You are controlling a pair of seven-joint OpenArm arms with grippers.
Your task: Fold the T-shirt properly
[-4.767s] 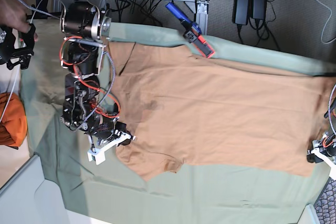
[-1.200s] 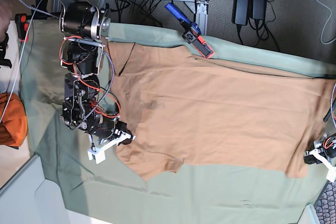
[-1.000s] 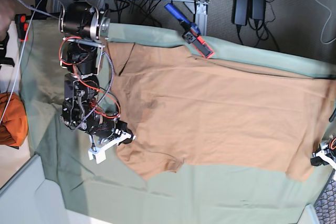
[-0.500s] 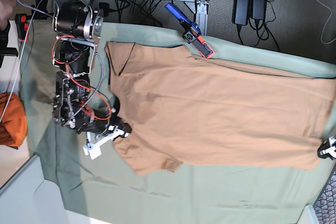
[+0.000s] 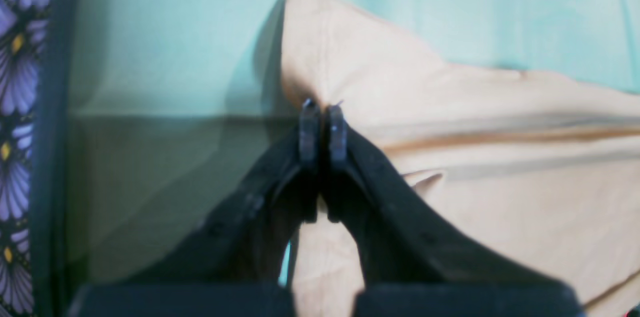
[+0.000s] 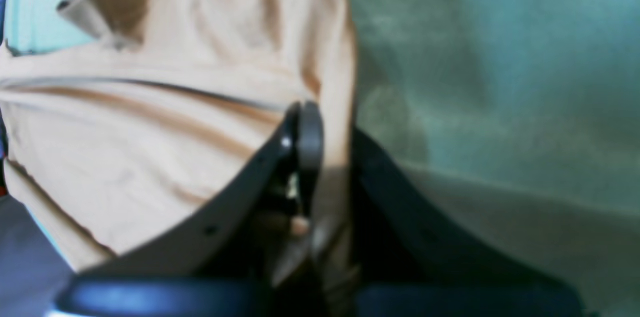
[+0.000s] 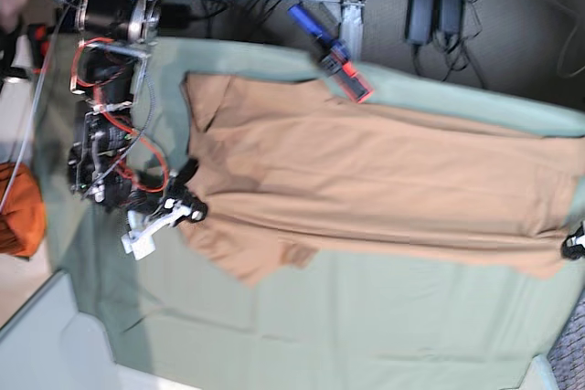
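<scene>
Both grippers [image 5: 320,107] [image 6: 320,122] pinching T-shirt [image 7: 384,189] edges, taut

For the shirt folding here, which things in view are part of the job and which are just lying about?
Part of the job:
T-shirt
left gripper, shut on its edge
right gripper, shut on its edge

Lying about:
orange cloth bundle
blue and red tool
power bricks
green table cloth

Tan T-shirt [image 7: 384,189] stretched flat across green table cloth [image 7: 366,326], right gripper [image 7: 187,210] at one end, left gripper [image 7: 576,244] at the other
</scene>
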